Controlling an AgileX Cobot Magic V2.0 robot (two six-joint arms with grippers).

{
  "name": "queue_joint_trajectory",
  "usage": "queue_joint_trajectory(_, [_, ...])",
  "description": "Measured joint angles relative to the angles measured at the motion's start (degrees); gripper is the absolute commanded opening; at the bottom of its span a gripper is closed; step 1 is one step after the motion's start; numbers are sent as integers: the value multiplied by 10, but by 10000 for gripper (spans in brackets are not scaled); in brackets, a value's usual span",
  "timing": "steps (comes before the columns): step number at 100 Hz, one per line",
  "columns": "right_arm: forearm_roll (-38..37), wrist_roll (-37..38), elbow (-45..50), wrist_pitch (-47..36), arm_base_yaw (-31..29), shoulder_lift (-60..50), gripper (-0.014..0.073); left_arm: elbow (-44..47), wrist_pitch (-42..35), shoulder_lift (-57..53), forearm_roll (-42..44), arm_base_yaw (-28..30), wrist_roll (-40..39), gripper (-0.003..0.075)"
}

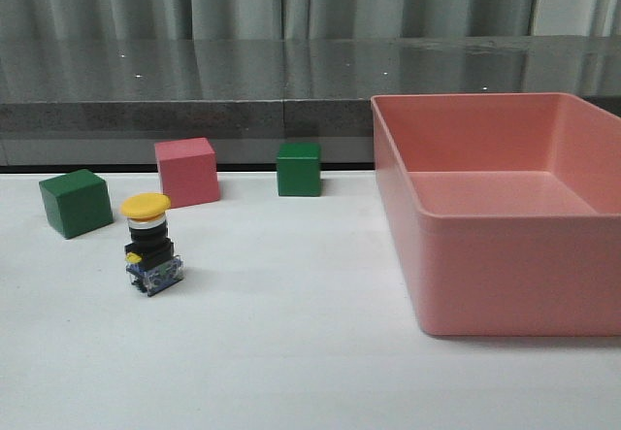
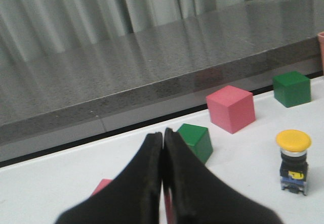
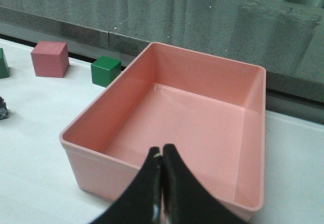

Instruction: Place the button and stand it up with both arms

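Note:
The button [image 1: 147, 246] stands upright on the white table at the left, yellow cap on top and clear base block down. It also shows in the left wrist view [image 2: 293, 161], and a sliver of its base shows at the edge of the right wrist view [image 3: 2, 108]. My left gripper [image 2: 163, 133] is shut and empty, well apart from the button. My right gripper [image 3: 162, 149] is shut and empty, over the near wall of the pink bin [image 3: 101, 158]. Neither arm shows in the front view.
A green cube [image 1: 76, 202], a pink cube [image 1: 187, 171] and a second green cube [image 1: 298, 168] stand behind the button. The large pink bin [image 1: 505, 215] fills the right side. A small pink thing [image 2: 103, 185] lies partly hidden under my left fingers.

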Motion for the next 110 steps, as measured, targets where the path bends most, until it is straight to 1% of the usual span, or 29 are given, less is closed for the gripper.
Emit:
queue_joint_trajectory(7, [0,0,0,0,0,0,-113,15,35,-50,29,27,-33,-19])
queue_joint_trajectory(15, [0,0,0,0,0,0,-113,23,98,-99,64,53,-83,-19])
queue_joint_trajectory(24, [0,0,0,0,0,0,-113,29,158,-146,78,68,-118,-19])
queue_joint_trajectory(31, [0,0,0,0,0,0,-113,33,184,-158,84,72,-136,-20])
queue_joint_trajectory(47, [1,0,0,0,0,0,-113,35,191,-158,123,73,-211,-20])
queue_joint_trajectory(54, [1,0,0,0,0,0,-113,35,186,-158,129,73,-226,-20])
queue_joint_trajectory(110, [1,0,0,0,0,0,-113,35,184,-158,132,73,-236,-19])
